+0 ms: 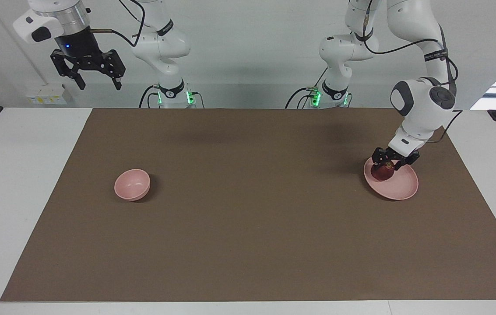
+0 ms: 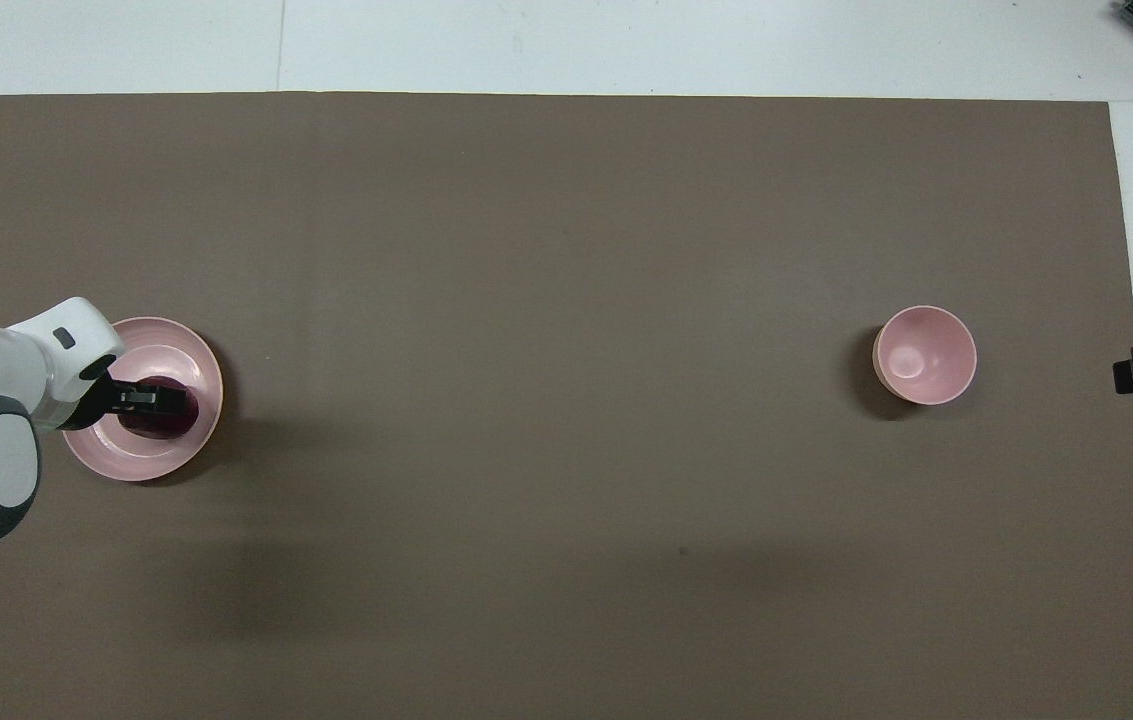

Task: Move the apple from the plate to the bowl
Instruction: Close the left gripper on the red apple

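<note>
Grasp step: my left jaws [image 1: 388,162] are closing around the apple [image 1: 382,171] on the plate [image 1: 399,186]; right jaws [image 1: 90,72] wait apart. Next: lift, carry to bowl [image 1: 132,184].

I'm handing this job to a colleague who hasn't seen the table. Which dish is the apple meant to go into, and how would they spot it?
On the brown mat that covers most of the table, two pale pink dishes sit at opposite ends. The bowl stands alone and empty toward the right arm's end. It is small and deep, while the plate is wide and flat, with the apple on it under the left claw.
</note>
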Motion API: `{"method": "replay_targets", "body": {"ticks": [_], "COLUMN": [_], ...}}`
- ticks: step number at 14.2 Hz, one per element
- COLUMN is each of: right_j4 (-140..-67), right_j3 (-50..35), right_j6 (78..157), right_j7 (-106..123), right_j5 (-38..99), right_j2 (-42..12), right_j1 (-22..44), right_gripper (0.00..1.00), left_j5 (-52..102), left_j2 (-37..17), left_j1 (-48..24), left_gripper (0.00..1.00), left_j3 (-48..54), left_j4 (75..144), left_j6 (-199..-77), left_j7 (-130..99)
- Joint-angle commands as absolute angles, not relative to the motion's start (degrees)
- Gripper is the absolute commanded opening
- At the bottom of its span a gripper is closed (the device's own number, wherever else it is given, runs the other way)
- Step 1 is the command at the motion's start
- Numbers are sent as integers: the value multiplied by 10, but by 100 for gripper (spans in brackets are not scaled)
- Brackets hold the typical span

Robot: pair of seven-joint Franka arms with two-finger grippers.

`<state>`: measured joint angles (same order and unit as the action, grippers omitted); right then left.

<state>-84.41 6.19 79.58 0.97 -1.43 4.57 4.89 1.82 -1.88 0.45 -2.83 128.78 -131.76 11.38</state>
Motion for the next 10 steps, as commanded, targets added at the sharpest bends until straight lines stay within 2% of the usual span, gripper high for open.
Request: {"method": "replay_targets", "body": {"ticks": [1,3,4,5,6,10], "right_j4": [-843,-843,-843,-843,-842,-843], "right_j3": [60,59,60,59,60,60], "right_j6": [793,793,793,793,793,793], "right_j7": [14,14,14,14,14,14], "right_j5": [-11,-11,-11,-11,-11,-11], "right_j2": [47,47,47,47,47,47], "right_j1": [44,44,44,44,44,44], "right_gripper": [100,100,100,100,100,100], "left_j5": [19,19,19,19,19,21], "left_j2": [-18,-18,-19,-21,-24,-16], "left_j1": [12,11,11,11,11,5], "left_gripper": [65,46,31,11,0,0], "left_j3": [-25,-25,-25,-25,-25,-22], "left_j4": [1299,1295,1290,1285,1280,1237], "left_j6": [-1336,-1332,-1329,-1327,-1326,-1246], "left_j7": [124,124,124,124,125,125]}}
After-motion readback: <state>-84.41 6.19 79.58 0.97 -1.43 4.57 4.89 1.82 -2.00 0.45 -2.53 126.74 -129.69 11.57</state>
